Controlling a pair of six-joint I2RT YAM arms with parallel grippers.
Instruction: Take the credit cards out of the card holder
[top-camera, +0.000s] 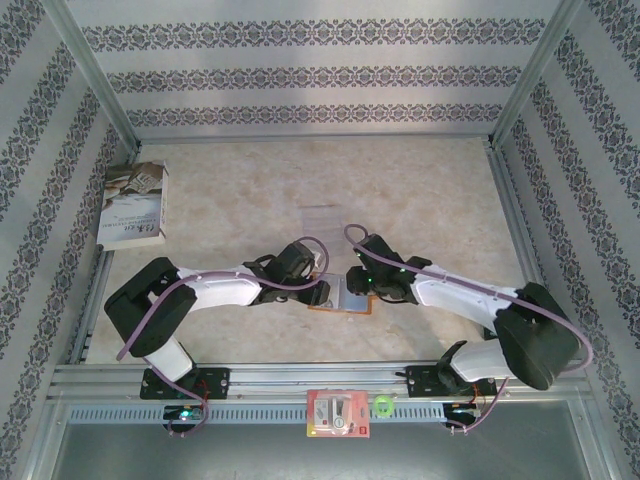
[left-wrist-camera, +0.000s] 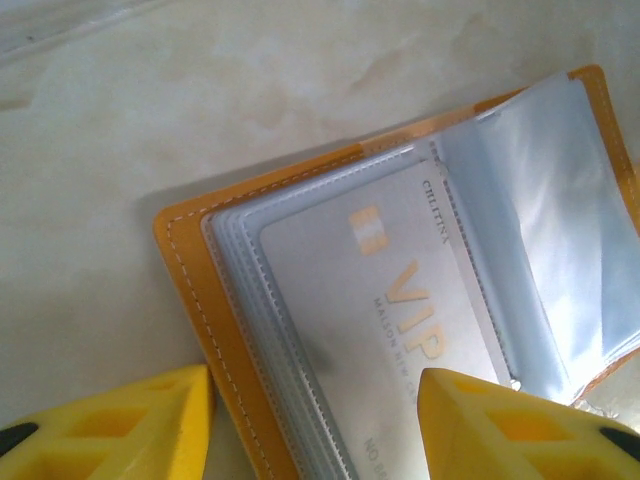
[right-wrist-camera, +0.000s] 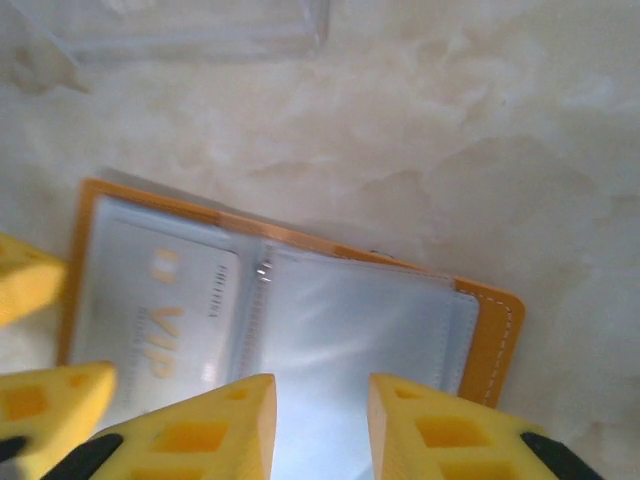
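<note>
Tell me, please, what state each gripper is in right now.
Left gripper: jaws open over the card holder, holding nothing.
Right gripper: jaws slightly open over the card holder, holding nothing.

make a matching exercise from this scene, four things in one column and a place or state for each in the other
Things:
1. card holder
2. card
3. book
4. clear tray

Places or states:
a. at the far left of the table
b. spread open, orange edge showing
c. tucked inside a see-through pocket
d. farther back on the table than the card holder

Pairs: 1-b, 2-c, 3-a, 4-d
</note>
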